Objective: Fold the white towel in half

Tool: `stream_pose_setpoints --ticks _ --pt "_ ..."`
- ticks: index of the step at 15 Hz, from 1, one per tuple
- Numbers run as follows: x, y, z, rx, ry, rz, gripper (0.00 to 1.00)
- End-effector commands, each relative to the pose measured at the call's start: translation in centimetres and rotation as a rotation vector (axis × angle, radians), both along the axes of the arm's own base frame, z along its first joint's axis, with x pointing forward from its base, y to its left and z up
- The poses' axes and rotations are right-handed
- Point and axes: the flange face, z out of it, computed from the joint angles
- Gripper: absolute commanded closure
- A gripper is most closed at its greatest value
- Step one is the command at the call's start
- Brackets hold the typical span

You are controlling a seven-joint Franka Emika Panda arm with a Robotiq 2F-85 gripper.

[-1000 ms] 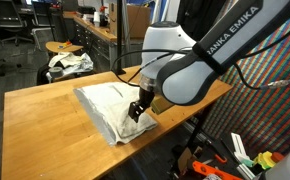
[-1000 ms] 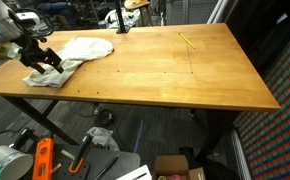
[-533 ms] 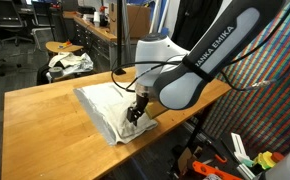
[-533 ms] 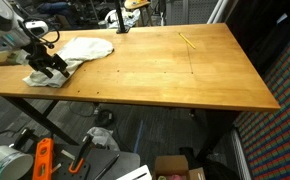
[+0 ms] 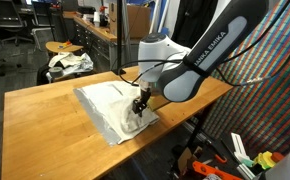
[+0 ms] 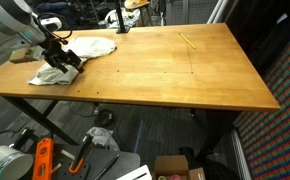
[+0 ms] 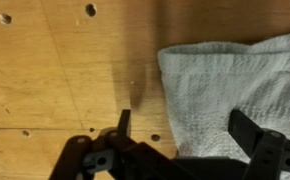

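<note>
Exterior view: white towel (image 5: 107,103) is lying spread out on the wooden table (image 5: 40,122), close to the table edge where the arm (image 5: 190,70) is reaching in. Gripper (image 5: 138,108) is pointing down onto the towel's corner nearest that edge.

Exterior view: towel (image 6: 85,47) is lying rumpled at a table (image 6: 185,85) corner, gripper (image 6: 65,63) is sitting right over it. Thin yellow stick (image 6: 188,41) is lying on the table too, well apart from the towel.

Wrist view: gripper (image 7: 185,135) jaws are standing wide, gripping nothing. Towel (image 7: 235,75) corner is lying flat on the table (image 7: 55,70) between the fingers (image 7: 123,124), one finger over bare wood.
</note>
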Motion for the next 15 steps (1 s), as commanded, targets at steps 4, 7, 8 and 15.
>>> stream_pose_setpoints --ticks 4,7,8,15 --pt "0.5 -1.6 0.3 -0.074 0.071 -0.004 0.0" --pt "0.4 -1.6 1.1 -0.059 0.099 0.016 0.0" --pt "0.4 -1.6 1.6 -0.044 0.103 0.024 0.0" --pt "-0.2 -1.2 6.7 0.042 0.027 0.062 0.0"
